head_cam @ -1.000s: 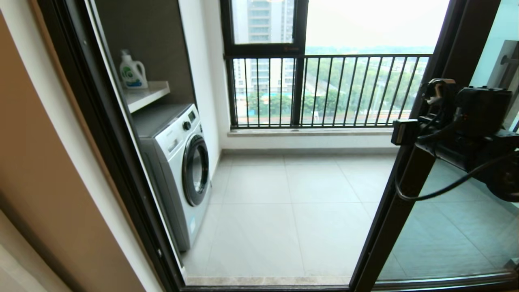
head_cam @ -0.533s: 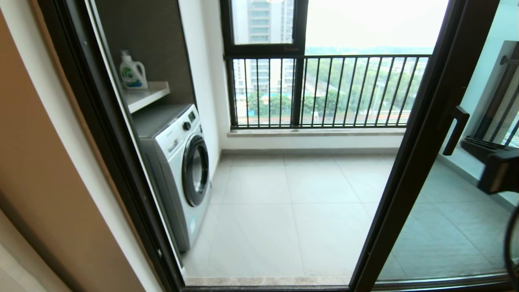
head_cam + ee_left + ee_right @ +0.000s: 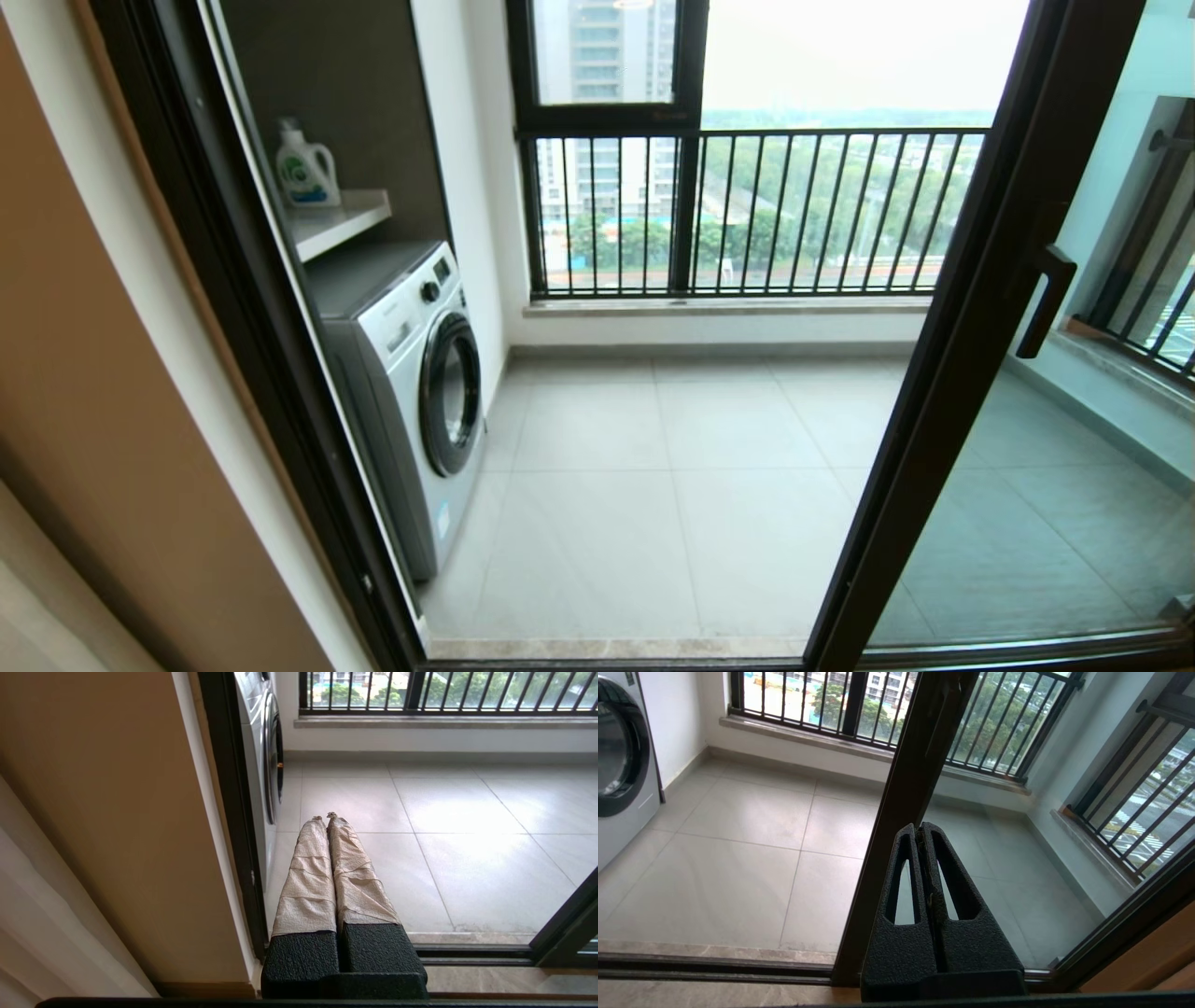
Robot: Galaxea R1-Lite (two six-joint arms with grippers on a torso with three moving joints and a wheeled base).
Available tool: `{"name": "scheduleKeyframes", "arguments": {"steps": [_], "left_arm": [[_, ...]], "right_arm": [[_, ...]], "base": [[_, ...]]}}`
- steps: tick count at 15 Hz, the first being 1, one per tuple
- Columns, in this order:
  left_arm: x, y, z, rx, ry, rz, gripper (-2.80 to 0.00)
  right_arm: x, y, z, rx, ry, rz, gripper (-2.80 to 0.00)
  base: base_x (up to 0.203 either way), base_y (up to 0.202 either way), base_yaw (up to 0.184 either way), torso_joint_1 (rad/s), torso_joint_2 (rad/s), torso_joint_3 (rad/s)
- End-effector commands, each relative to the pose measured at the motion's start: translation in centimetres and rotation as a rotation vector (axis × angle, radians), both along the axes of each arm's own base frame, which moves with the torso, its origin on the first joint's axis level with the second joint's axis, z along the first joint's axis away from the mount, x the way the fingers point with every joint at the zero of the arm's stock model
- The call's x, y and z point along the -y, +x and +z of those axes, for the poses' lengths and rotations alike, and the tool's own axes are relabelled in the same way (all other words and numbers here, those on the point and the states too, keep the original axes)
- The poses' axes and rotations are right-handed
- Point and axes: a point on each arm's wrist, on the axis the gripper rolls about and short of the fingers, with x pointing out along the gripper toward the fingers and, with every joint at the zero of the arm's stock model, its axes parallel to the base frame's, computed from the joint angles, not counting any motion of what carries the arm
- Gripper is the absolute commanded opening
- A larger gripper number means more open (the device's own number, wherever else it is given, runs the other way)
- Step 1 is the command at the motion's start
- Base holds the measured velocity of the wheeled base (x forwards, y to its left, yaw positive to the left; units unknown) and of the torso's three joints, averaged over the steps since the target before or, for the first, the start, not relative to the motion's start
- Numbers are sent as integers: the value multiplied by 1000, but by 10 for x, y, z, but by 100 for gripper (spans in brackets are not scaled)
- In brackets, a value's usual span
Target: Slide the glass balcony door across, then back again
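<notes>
The glass balcony door stands at the right of the head view, its dark frame slanting from top right to the floor track, and the doorway to its left is open. Its black bar handle is free, with nothing on it. Neither gripper shows in the head view. My right gripper is shut and empty, low before the door's upright frame and apart from it. Shut and empty too, my left gripper has tape-wrapped fingers and hangs by the left door jamb.
A white washing machine stands just inside the balcony on the left, under a shelf with a detergent bottle. A black-framed window with railing bars closes the far side. The floor track crosses the threshold. A beige wall flanks the left.
My right arm was at the door's handle a second ago, then pulled away to the right and is now out of the head view. The door has stayed in place.
</notes>
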Motion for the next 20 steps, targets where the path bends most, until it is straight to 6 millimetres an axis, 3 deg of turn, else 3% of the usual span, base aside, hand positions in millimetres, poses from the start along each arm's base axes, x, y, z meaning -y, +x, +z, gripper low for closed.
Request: {"name": "scheduleKeyframes", "arguments": {"steps": [1, 2, 5, 7, 12, 17, 20], "left_arm": [[0, 0, 0, -1, 0, 0, -280], [0, 0, 0, -1, 0, 0, -280], [0, 0, 0, -1, 0, 0, -280], [0, 0, 0, -2, 0, 0, -280], [0, 0, 0, -1, 0, 0, -280], [0, 0, 0, -1, 0, 0, -280], [0, 0, 0, -1, 0, 0, -280]], "right_arm": [[-1, -40, -37, 136, -2, -10, -280], [-2, -36, -54, 107, 48, 0, -280], [-4, 5, -117, -143, 149, 13, -280], [-6, 22, -143, -152, 180, 68, -280], [-6, 29, -137, 22, 144, 122, -280], [-6, 30, -144, -20, 149, 117, -280], [-6, 30, -144, -20, 258, 98, -280]], "base": [[0, 0, 0, 0, 0, 0], [0, 0, 0, 0, 0, 0], [0, 0, 0, 0, 0, 0], [0, 0, 0, 0, 0, 0], [0, 0, 0, 0, 0, 0], [0, 0, 0, 0, 0, 0], [0, 0, 0, 0, 0, 0]]}}
